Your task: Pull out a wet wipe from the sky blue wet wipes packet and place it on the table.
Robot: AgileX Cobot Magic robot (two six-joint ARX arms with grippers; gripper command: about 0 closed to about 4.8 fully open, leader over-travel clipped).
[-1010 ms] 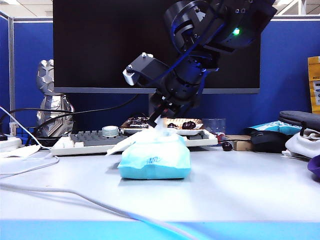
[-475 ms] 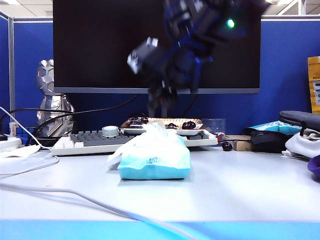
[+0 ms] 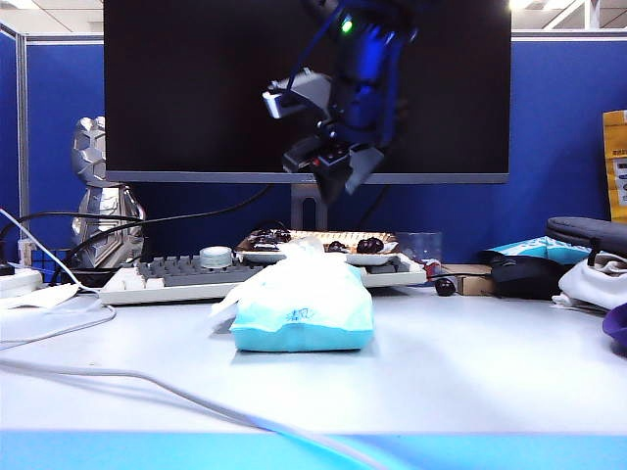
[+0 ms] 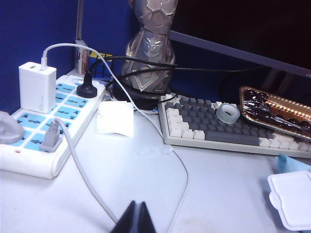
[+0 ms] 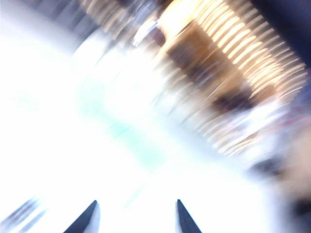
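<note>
No wipe out yet

The right gripper hung empty above the sky blue wet wipes packet, fingers apart; the left gripper, fingers together, waited over the counter.

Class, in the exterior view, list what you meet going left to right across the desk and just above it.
Silver figurine → tape roll → wipes packet with the right gripper open above it → black mouse.

No readable text — only a blue scribble on the packet.
</note>
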